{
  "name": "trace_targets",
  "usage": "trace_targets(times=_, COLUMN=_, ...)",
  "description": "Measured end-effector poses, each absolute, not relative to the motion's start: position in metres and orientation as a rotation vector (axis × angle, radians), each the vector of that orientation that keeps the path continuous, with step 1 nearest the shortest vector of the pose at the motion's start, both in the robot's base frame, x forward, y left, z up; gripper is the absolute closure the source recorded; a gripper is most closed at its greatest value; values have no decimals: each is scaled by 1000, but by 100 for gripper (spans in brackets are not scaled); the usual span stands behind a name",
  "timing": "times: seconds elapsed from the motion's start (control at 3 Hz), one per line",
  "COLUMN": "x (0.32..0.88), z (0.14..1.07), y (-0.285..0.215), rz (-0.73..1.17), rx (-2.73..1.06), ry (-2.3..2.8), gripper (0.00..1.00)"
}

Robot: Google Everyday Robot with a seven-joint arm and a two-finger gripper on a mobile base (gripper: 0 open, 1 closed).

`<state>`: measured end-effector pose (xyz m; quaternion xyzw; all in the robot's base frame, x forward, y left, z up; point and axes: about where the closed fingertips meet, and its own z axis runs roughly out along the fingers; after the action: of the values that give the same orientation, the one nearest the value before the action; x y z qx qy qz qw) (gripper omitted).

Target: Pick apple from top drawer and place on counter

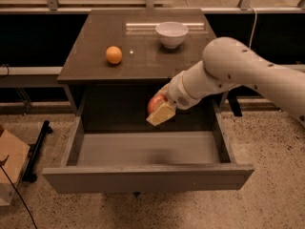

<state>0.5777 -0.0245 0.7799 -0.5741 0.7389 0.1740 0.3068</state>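
My gripper (pixel 159 109) is shut on the red apple (pixel 155 102), with a cream finger pad (pixel 161 114) across its front. It holds the apple in the air above the open top drawer (pixel 143 149), near the drawer's back and just below the front edge of the counter (pixel 138 51). The white arm reaches in from the right. The drawer floor under the apple is bare grey.
An orange round fruit (pixel 113 55) lies on the counter at the left. A white bowl (pixel 171 34) stands at the counter's back right. A cardboard box (pixel 9 163) and a black stand (pixel 35 149) sit on the speckled floor at the left.
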Motion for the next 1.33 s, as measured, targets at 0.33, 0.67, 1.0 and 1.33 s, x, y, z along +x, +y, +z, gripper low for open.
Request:
trace_targets(times=0.33, x=595, z=828, y=-44, rz=399, rx=-1527, ry=1930, gripper=100)
trace_targets(times=0.67, x=630, z=869, y=-66, rz=349, rx=-1469, ry=1933, gripper=100)
trace_targets(times=1.0, x=678, z=894, y=-94, rz=309, rx=-1311, ry=1992, gripper=100)
trace_targets(times=1.33, x=706, z=896, y=-108, rz=301, rx=-1202, ry=2043, gripper=100)
